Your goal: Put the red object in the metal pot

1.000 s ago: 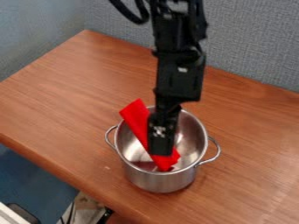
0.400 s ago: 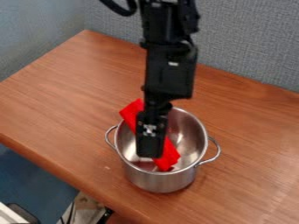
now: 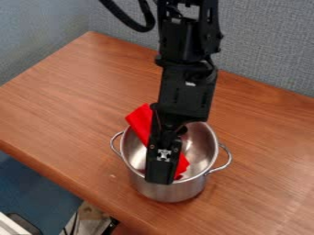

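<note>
Wooden brown surface (image 3: 73,83) fills the left and middle of the view, seen from above at an angle, its near edge running diagonally toward the lower right. Toward the centre, close to that near edge, stands a shiny metal pot (image 3: 132,174) with a small loop handle on each side. A red object (image 3: 146,119), a flat bar, leans inside the pot: its upper end sticks out above the left rim, and its lower end shows red near the pot's floor. Directly over the pot, a black robot arm (image 3: 186,64) reaches steeply down from the top of the view. Its claw (image 3: 162,158) hangs above the pot in front of the red bar, fingers spread apart, not gripping anything.
</note>
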Available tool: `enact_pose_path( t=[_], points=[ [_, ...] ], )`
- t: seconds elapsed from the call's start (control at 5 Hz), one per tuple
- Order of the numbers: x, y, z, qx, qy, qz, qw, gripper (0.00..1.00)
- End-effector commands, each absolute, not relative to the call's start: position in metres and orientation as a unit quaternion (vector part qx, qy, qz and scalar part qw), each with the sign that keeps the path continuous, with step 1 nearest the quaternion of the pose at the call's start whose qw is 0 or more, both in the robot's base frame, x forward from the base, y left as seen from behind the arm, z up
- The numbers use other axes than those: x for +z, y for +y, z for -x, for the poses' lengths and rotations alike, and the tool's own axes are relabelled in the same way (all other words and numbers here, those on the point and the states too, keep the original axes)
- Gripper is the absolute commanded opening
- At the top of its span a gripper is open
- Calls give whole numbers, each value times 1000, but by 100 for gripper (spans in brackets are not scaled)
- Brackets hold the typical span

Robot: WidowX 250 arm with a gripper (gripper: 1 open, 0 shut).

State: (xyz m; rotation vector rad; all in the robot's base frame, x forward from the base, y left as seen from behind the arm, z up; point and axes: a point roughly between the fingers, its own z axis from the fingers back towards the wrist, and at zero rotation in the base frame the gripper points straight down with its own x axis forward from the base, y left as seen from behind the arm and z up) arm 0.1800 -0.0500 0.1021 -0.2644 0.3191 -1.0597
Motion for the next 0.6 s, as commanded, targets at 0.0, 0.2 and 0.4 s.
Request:
enact_pose_path(
  t=[0.0, 0.2, 0.4],
  points=[
    [117, -43, -179, -463, 126, 119, 869, 100],
    [133, -29, -191, -422, 119, 111, 892, 100],
    [145, -14, -206, -390, 112, 102, 908, 100]
  ],
)
